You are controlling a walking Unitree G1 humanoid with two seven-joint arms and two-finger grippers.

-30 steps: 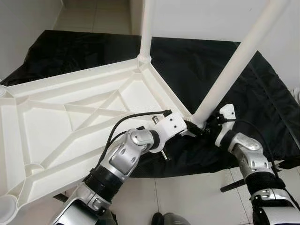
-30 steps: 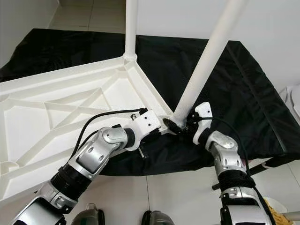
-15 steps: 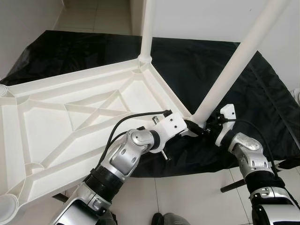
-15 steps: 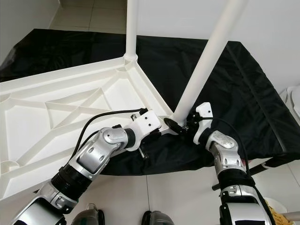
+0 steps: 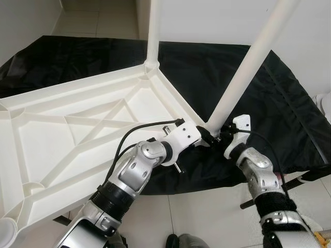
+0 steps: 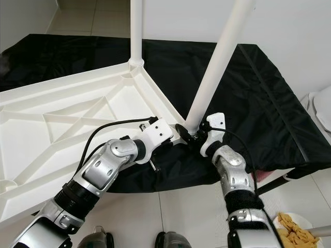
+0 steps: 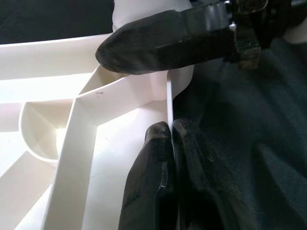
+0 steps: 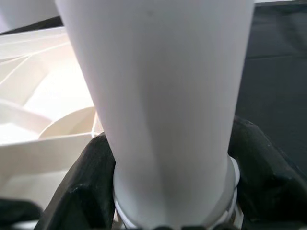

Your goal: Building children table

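A black cloth point(image 5: 217, 67) covers a table on the tiled floor point(image 5: 201, 217); a white container with a crumpled yellow cloth (partly cropped) sits nearby.

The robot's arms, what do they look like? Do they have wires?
Both arms are shiny silver metal with black ribbed bands. Each wrist has a white plastic block, and a thin black cable loops along each arm. The left gripper and right gripper both have long, rounded black fingers that look soft and rubbery.
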